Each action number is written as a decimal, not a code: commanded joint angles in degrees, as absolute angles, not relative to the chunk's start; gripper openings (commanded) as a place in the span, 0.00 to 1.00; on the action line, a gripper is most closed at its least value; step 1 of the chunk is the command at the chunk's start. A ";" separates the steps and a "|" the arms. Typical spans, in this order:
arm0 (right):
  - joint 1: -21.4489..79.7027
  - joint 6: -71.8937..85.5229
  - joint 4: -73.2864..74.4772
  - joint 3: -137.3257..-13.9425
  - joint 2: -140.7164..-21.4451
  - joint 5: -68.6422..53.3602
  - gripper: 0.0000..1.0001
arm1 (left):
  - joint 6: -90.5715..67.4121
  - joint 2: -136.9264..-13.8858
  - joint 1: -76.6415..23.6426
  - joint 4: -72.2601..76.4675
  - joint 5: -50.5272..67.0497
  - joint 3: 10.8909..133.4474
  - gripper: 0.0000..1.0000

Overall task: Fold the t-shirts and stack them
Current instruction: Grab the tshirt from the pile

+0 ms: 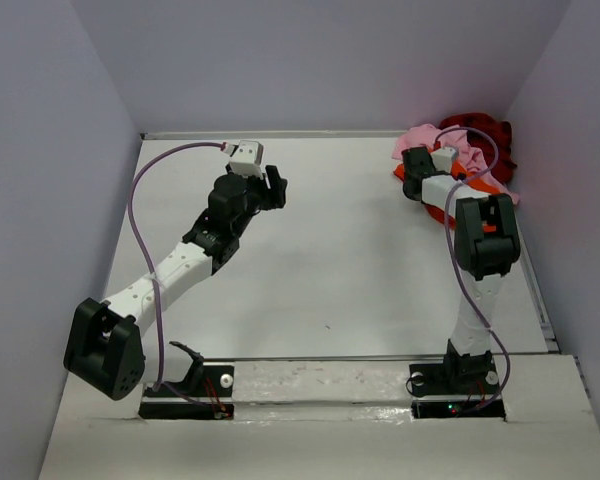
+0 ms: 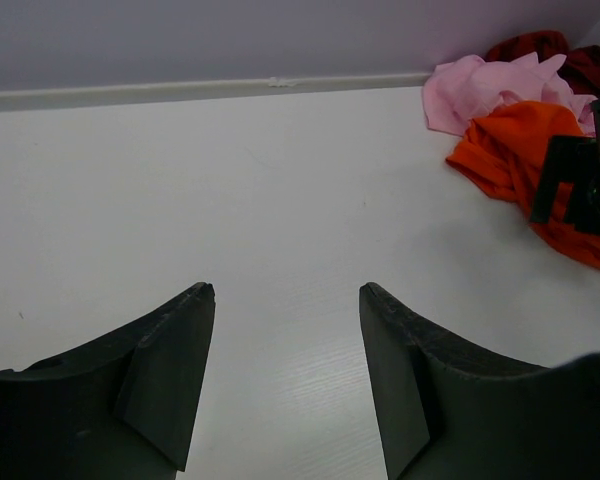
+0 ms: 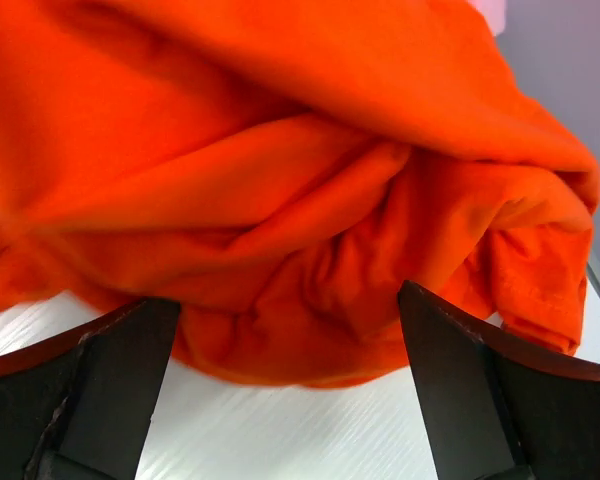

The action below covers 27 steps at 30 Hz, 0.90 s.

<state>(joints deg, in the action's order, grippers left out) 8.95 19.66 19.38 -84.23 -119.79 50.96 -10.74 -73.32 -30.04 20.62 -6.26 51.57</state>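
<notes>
Orange t-shirt [image 3: 280, 200] lies crumpled in the far right corner of the counter [image 1: 330, 250], touching the pink t-shirt [image 1: 420, 140]. The dark red t-shirt [image 1: 480, 125] is behind both, against the wall. All 3 are one heap, none folded, so task looks barely begun.

Right hand [image 3: 285, 300] is released, jaws wide, low at the orange shirt's near edge w/ a thick bunched fold between the fingers; nothing gripped yet. Left hand [image 2: 285, 290] is also released and empty, over bare counter, well apart from the pile.

Risks, imo:
- Closing here prob. pinches several layers, not one hem, so the shirt lifts as a wad and won't spread flat.
- Pink overlaps orange, so a pull may drag it along.
- Fingertips are near the counter; going lower could scrape it.
- Wall is close on the right, so there's little room to swing.
</notes>
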 commanded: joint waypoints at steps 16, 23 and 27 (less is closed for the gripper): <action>4.92 23.02 21.80 -84.38 -114.28 42.90 0.00 | -10.20 -71.45 -30.50 22.50 -5.10 54.05 0.70; 16.86 18.29 20.83 -83.05 -101.70 36.48 0.00 | -10.37 -71.89 -30.41 22.32 -4.83 54.49 0.70; 25.39 14.51 21.44 -84.81 -95.37 30.96 0.00 | -11.33 -72.07 -29.80 22.24 -4.31 54.76 0.70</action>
